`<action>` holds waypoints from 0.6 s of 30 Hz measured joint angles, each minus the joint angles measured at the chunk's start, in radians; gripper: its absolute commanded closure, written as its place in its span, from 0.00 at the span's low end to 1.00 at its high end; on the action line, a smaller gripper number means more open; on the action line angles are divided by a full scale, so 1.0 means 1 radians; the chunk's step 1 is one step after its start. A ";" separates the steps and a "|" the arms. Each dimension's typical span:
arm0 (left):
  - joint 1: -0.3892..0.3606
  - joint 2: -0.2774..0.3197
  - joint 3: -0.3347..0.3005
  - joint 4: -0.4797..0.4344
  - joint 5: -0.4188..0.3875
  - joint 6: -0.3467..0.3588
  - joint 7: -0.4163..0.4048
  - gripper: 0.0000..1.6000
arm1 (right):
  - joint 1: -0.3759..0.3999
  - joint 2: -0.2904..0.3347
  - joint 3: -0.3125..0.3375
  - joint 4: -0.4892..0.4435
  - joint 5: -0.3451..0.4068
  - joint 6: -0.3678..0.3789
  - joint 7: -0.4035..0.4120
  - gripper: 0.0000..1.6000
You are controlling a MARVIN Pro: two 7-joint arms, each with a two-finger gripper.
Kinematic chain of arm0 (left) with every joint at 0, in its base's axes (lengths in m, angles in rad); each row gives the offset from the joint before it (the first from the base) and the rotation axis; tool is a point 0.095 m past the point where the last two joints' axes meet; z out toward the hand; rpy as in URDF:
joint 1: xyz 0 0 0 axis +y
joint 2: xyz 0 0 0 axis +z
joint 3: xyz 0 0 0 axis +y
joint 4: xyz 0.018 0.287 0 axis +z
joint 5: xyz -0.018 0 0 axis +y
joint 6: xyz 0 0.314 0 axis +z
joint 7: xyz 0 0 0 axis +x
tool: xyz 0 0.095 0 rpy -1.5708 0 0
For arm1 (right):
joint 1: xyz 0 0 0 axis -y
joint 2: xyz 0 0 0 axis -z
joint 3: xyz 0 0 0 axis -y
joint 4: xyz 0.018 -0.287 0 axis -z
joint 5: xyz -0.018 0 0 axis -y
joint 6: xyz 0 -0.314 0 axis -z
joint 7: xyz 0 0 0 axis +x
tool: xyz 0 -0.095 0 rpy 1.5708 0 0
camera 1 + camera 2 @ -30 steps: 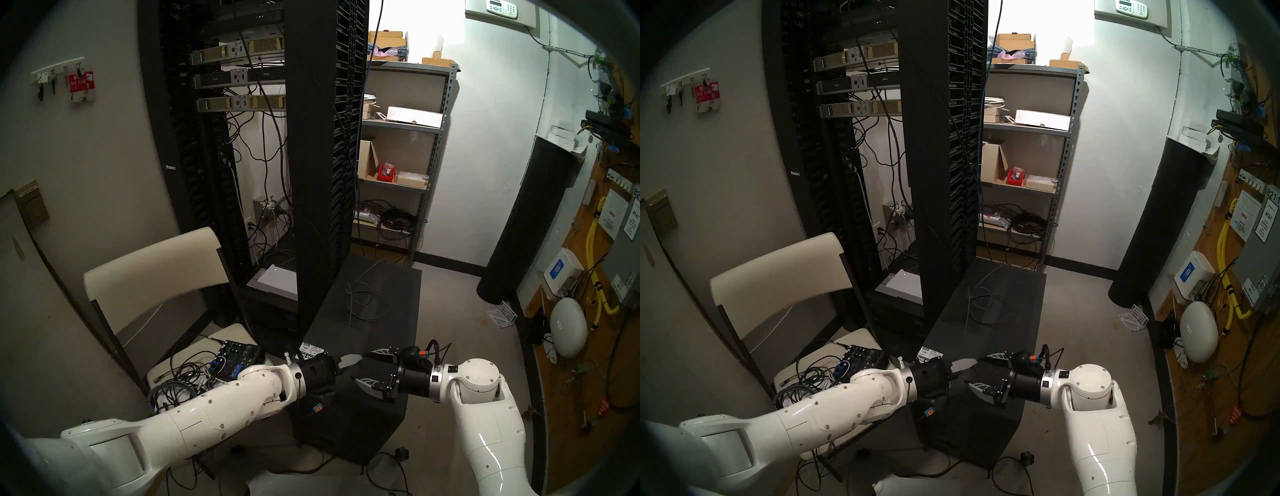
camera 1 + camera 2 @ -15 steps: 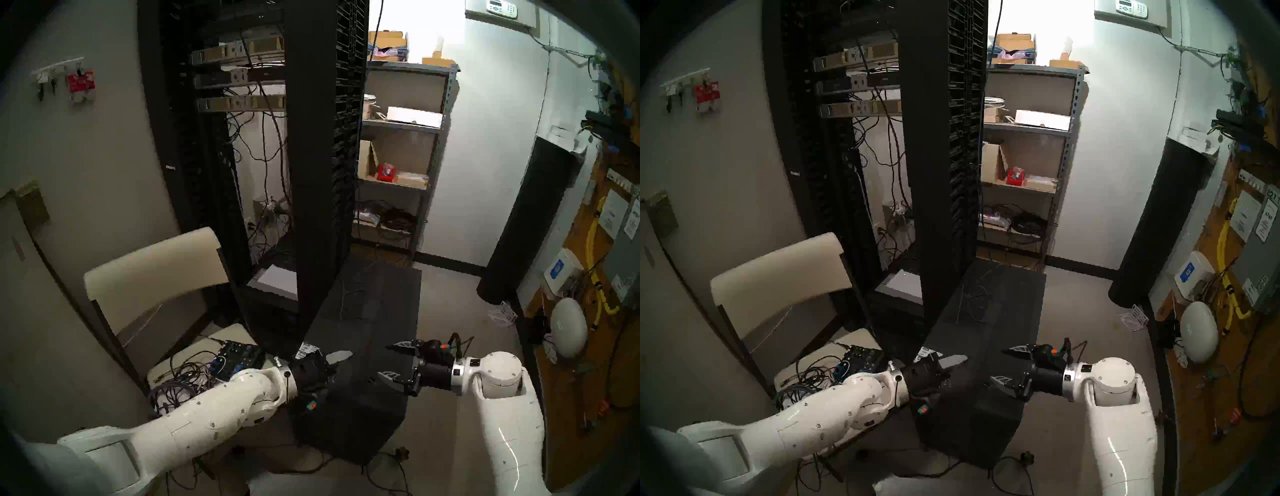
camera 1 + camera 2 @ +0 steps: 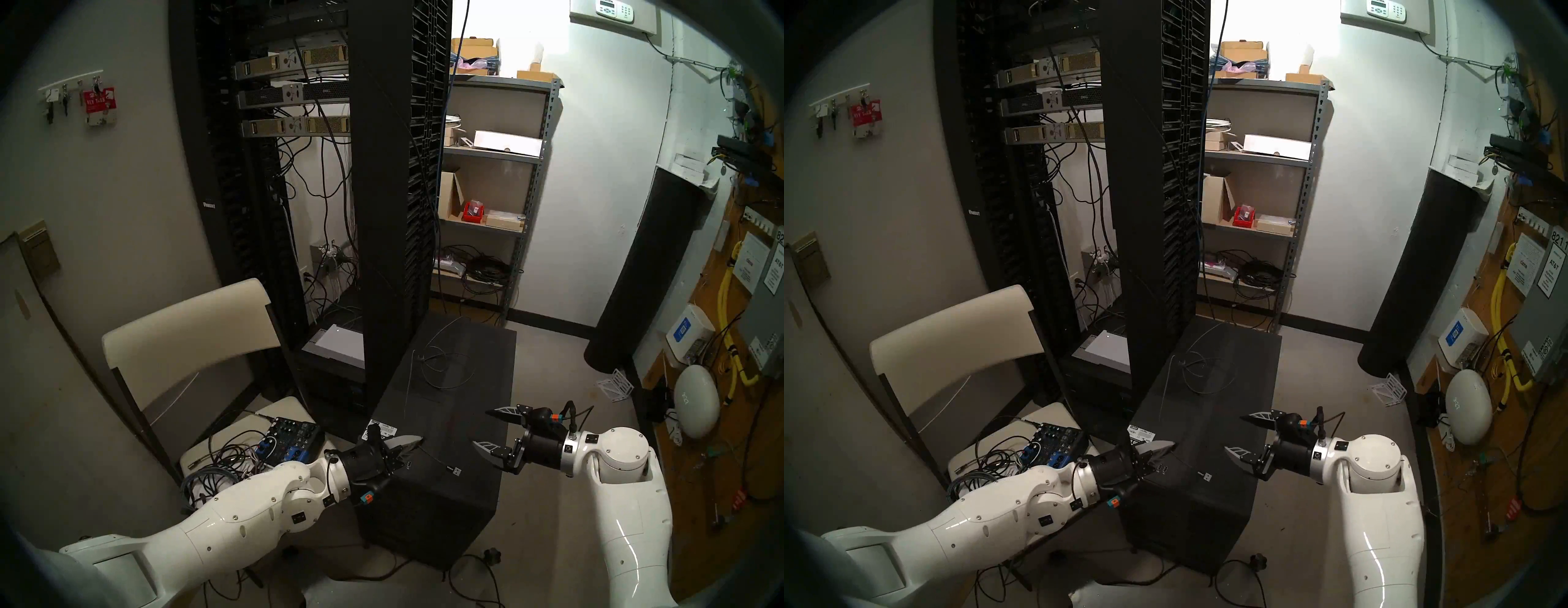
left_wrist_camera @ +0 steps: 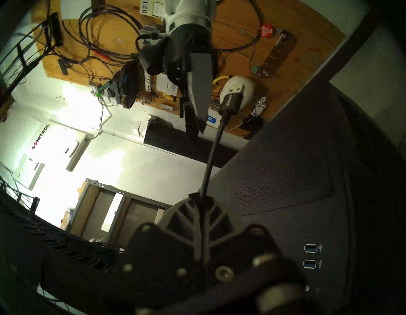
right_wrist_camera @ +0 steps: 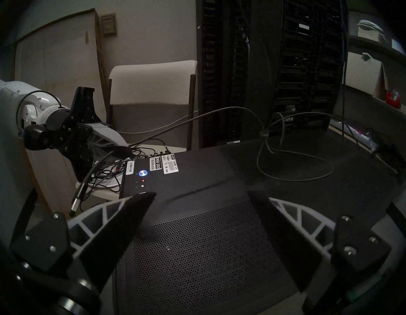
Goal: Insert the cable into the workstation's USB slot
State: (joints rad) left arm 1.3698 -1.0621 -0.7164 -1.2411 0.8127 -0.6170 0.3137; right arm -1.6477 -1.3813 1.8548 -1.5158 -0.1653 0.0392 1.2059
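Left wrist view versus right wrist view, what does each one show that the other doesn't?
Only the left wrist view shows the two blue USB slots on the workstation, with the right pincer open beyond the plug.

Only the right wrist view shows the blue-lit button, the red light, the white stickers and the cable's loops lying on top.

Both show the left pincer shut on the cable, plug free.

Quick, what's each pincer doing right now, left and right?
Left pincer: shut on the cable, a little behind its USB plug.
Right pincer: open, holding nothing, above the workstation.
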 measured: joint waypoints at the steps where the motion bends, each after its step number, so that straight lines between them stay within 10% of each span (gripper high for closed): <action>1: 0.003 0.001 -0.003 -0.002 -0.018 -0.006 -0.007 1.00 | 0.000 0.000 -0.006 0.002 -0.005 -0.003 0.000 0.00; 18: 0.072 0.008 -0.022 -0.071 -0.325 -0.022 -0.164 1.00 | -0.006 -0.045 -0.133 -0.018 -0.089 -0.132 -0.030 0.08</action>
State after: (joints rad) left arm 1.4418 -1.0542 -0.7388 -1.3116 0.4877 -0.6391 0.1499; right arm -1.6537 -1.4264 1.7216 -1.5343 -0.2542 -0.0928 1.1756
